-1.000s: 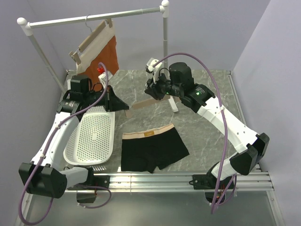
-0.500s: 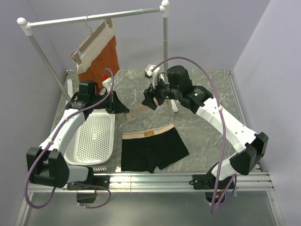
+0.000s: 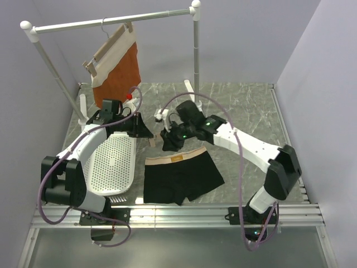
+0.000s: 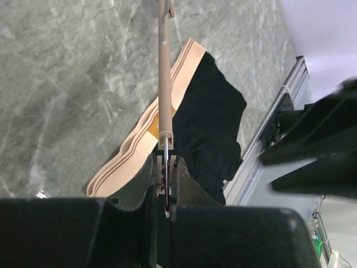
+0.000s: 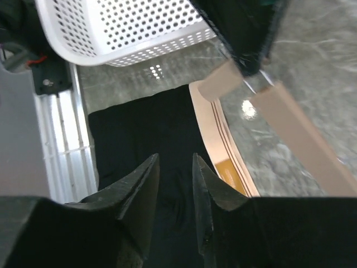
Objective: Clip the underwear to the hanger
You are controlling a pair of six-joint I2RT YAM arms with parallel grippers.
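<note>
Pinching the hanger [image 4: 164, 84] at the clip on its left end, the left gripper [image 4: 166, 187] is pressed together on it. It is holding the bar out over the table [image 3: 245, 106], long axis pointing away from its fingers toward the right.

The underwear [image 3: 181, 177] is lying flat, near-centre. Its tan waistband [image 3: 175, 158] is forming the far edge and running left to right, legs pointing near.

The bar is crossing above the waistband's left part at a shallow angle; touching or apart, cannot tell.

The right gripper [image 5: 175, 161] is hovering over the black fabric beside the waistband, fingers a little apart, nothing between them.

Judging: the right arm is sitting nearer the garment, with the waistband lying below and just beside its fingertips. The coming move is calling for a short drop onto that edge, then a lift toward a clip.
</note>
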